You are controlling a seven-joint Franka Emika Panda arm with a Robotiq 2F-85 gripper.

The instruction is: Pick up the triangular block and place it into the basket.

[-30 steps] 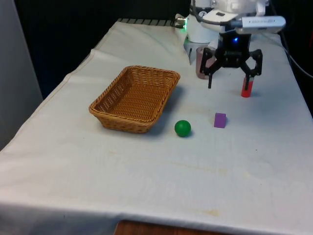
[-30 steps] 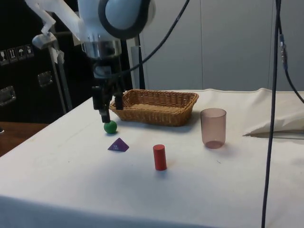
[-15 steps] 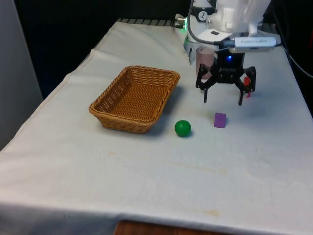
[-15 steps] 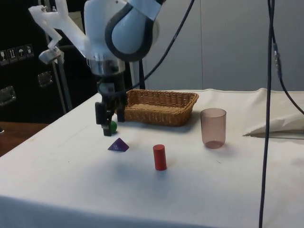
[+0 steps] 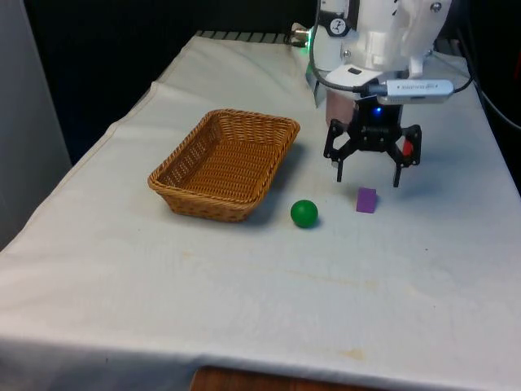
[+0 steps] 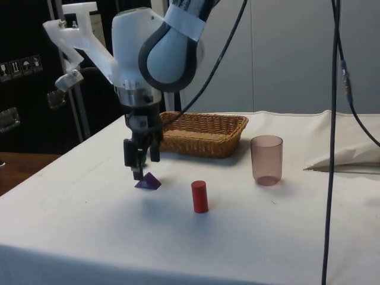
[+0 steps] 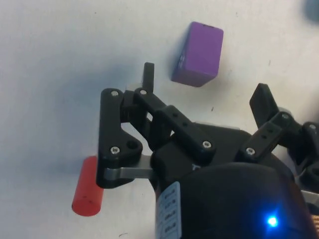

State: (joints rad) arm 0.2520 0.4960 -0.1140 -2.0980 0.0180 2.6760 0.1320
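One second has brought the gripper [image 5: 368,173] down and nearer, from higher up to just above and a little behind the purple block [image 5: 366,199], fingers spread apart and empty. The block lies on the cloth right of the green ball [image 5: 304,213], well apart from the basket [image 5: 191,172] at the front view's left. My judgement: approach is nearly finished; a short descent and squeeze come next.
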